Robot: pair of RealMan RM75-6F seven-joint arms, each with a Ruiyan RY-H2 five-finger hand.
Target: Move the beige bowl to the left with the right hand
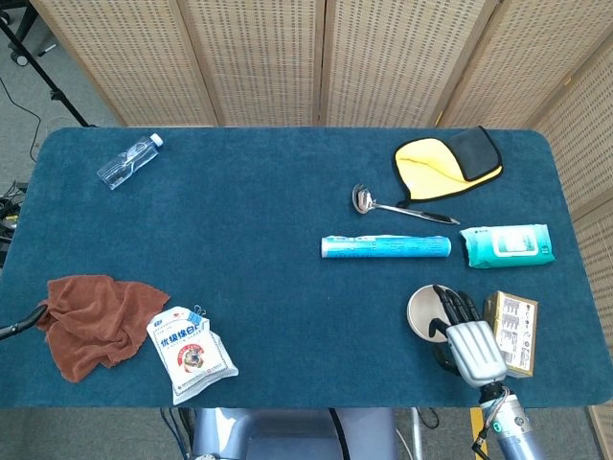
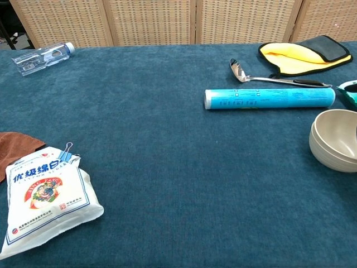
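The round, smooth beige bowl point(image 1: 427, 311) sits on the napped blue tablecloth point(image 1: 268, 240), at 5 o'clock from the glossy blue tube point(image 1: 385, 247); the metal-backed right hand point(image 1: 462, 331) overlaps its 4 o'clock rim, dark fingers point(image 1: 450, 305) extended and slightly apart; actual contact cannot be told.

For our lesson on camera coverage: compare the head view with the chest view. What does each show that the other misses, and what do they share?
Only the head view shows the right hand over the beige bowl, the small box beside it and the whole brown towel. The chest view alone shows the bowl's side wall. Both share the bowl, blue tube, ladle, yellow cloth, wipes pack, water bottle and white bag.
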